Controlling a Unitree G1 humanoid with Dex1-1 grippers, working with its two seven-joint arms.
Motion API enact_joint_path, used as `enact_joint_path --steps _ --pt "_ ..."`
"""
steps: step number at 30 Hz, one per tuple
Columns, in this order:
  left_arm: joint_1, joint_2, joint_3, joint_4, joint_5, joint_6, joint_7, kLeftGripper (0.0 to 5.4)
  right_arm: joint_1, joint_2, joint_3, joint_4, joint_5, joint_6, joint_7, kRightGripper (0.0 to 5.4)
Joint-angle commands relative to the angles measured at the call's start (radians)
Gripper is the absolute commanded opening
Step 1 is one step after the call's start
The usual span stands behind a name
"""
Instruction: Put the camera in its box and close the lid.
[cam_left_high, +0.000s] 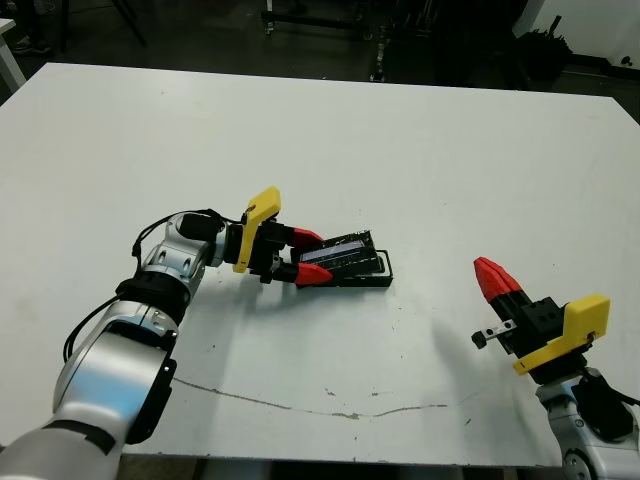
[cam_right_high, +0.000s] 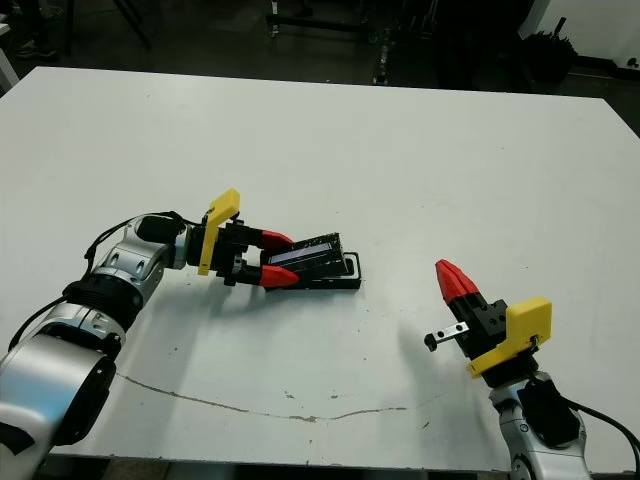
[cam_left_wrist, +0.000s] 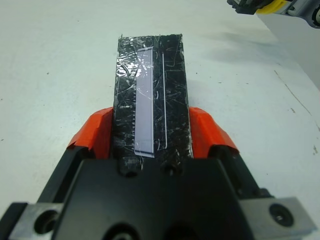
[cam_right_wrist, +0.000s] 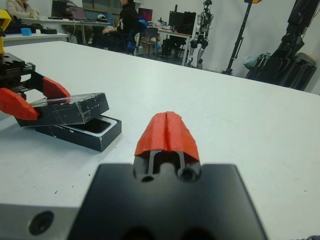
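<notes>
The white table is looked down on from the robot's head by the paired eye views, facing forward, with both arms taken in from well above; the same scene is shown in each, merely offset sideways. The left wrist view is set right behind the left gripper, very near, and is aimed along the lid held between the fingers, with the right gripper caught at the far corner. The right wrist view is placed low, just above the tabletop, behind the right gripper, and is faced across the table; the lid and the left gripper are shared with every other view, the box with the eye views only.
</notes>
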Motion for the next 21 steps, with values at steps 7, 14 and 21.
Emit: enact_joint_path --steps 7,14,21 --pt "0.016 -0.074 -0.042 0.039 0.046 0.020 -0.002 3.15 0.008 -0.007 -0.005 0.002 -0.008 -0.014 -0.009 0.00" --pt "0.000 -0.114 -0.054 0.056 0.071 0.000 0.029 3.15 0.007 -0.009 -0.012 0.003 0.004 -0.012 -0.005 0.00" --pt "-0.029 -0.168 -0.067 0.103 0.114 -0.020 0.056 3.15 0.008 -0.019 -0.027 -0.008 0.011 -0.003 -0.006 0.00"
